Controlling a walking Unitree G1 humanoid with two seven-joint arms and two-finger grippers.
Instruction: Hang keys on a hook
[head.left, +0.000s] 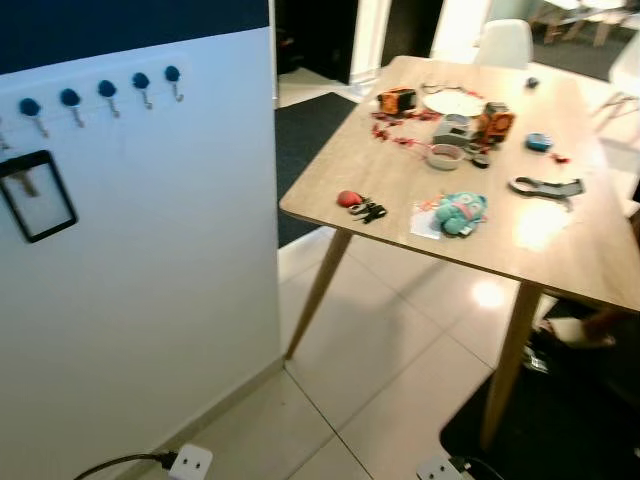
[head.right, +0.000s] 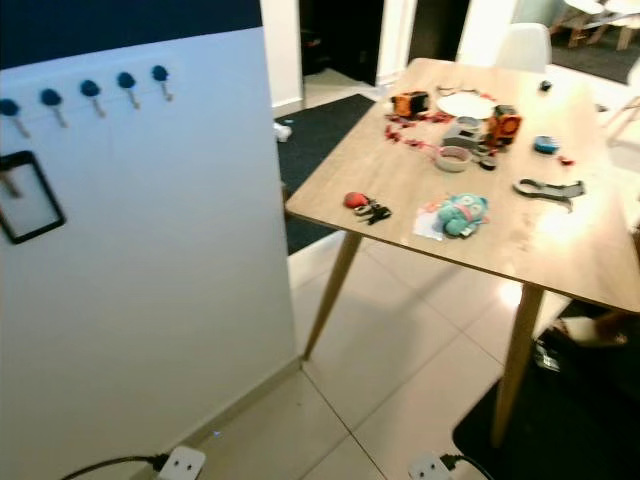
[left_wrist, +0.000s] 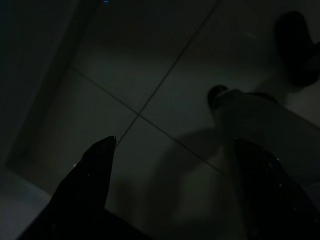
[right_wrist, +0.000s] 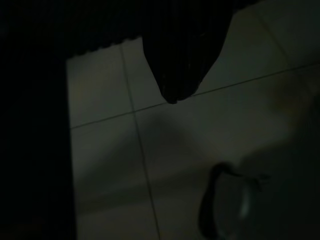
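White wall panel (head.left: 150, 300) takes up the left of the scene, with a row of blue-knobbed hooks (head.left: 107, 93) near its top edge and a black-framed rectangle (head.left: 36, 195) hanging just below them. At the foot of the panel a white part of my left arm hangs above the pale tiled floor (head.left: 380, 360) with a black cable running off to the left. Further right stands a light wooden table (head.left: 560, 250) on slanted legs. Near its front left corner lie the keys (head.left: 360, 205), a dark bunch with a red fob touching it, well apart from the hooks. Just right of them sits a teal plush toy (head.left: 460, 212) on a bit of paper. Behind are an orange gadget (head.left: 397, 100), a white plate (head.left: 455, 102), a small bowl (head.left: 445, 155) and a grey tool (head.left: 546, 187) towards the right edge. A dark rug (head.left: 560, 420) lies under the table's right side. Both arms hang idle over the tiles: the left gripper (left_wrist: 175, 165) has its jaws spread wide with nothing between them; the right gripper (right_wrist: 172, 75) shows two dark fingers, shut together.
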